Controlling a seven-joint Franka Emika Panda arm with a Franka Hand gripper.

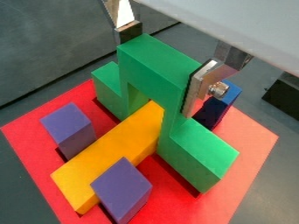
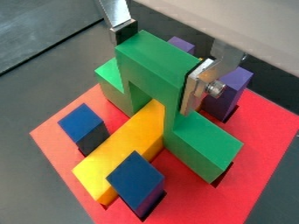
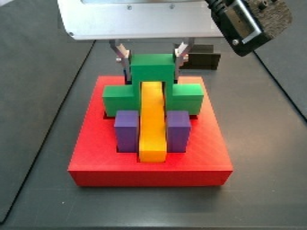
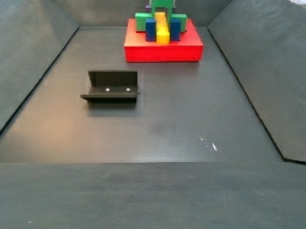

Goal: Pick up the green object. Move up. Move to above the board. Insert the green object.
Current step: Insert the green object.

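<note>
While it hangs straight down over the board [image 3: 108, 166], the gripper [image 3: 151, 56] has its silver fingers [image 1: 205, 80] clamped on the raised centre cube of the green object [image 3: 151, 83] — jaws narrowed to that cube's width. Bridge-like, the piece straddles the long yellow bar [image 3: 151, 121] on the red slab. Purple blocks [image 3: 126, 128] flank the bar at 3 and 9 o'clock of it — smooth, matte shapes. Well apart on the dark floor stands the fixture [image 4: 111, 88].
</note>
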